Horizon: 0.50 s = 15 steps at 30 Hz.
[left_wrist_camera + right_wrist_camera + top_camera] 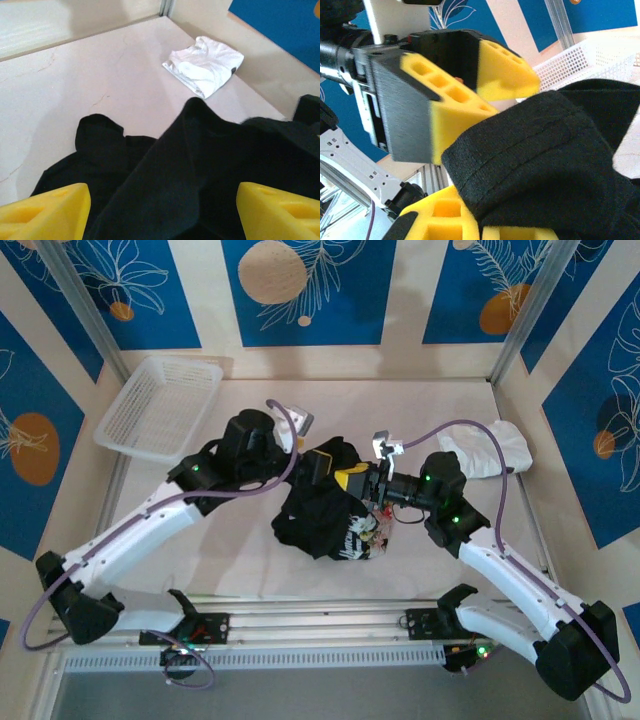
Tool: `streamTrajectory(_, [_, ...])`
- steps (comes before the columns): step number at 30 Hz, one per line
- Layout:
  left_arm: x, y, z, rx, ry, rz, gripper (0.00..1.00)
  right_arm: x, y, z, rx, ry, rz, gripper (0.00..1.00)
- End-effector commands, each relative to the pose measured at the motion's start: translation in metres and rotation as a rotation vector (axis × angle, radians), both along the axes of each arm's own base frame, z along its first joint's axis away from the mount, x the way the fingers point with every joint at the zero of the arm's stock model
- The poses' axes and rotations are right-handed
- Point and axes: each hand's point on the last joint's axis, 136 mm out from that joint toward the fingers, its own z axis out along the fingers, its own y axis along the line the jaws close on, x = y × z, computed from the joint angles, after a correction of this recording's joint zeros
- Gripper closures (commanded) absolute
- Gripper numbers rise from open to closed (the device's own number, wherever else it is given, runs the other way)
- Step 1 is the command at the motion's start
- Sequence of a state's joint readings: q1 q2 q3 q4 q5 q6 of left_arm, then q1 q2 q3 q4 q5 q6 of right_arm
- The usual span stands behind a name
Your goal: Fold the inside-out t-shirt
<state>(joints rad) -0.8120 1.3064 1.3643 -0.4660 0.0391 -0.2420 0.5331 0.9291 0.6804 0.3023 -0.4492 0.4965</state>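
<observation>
Reaching in from their bases on the metal rail (320,625) at the near edge, both arms bent inward and met over the middle of the table (250,565). The right gripper (477,222) was clamped tight on a thick hemmed fold of the black t-shirt (545,150), the cloth bulging out over its yellow pads (437,215). Facing it just beyond, the left gripper (164,190) stood wide, its yellow fingers (45,210) well apart, with dark cloth lying loose between them and not pinched.

From above, the t-shirt (325,515) sat bunched in a heap at the table's centre. It was partly lifted where the two grippers came together, and a patch of pink-and-white print showed on its near right side. Purple cables (470,430) looped over each forearm.

Farther back on the right, a white folded garment (204,65) lay near the table's edge, well apart from the heap. A white mesh basket (160,405) sat at the far left corner. The tabletop was pale and smooth with faint hairline marks. Wall panels (300,290) of blue with white leaf outlines and orange discs closed in the space.
</observation>
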Motion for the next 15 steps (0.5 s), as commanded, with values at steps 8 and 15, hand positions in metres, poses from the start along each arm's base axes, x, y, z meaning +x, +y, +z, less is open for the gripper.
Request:
streamTrajectory(8, [0.019, 0.015, -0.007, 0.164, 0.011, 0.109, 0.77, 0.002, -0.013, 0.012, -0.047, -0.112, -0.099, 1.00])
streamTrajectory(15, [-0.016, 0.026, 0.024, -0.034, 0.072, -0.023, 1.00, 0.000, -0.036, 0.018, -0.084, -0.247, -0.249, 1.00])
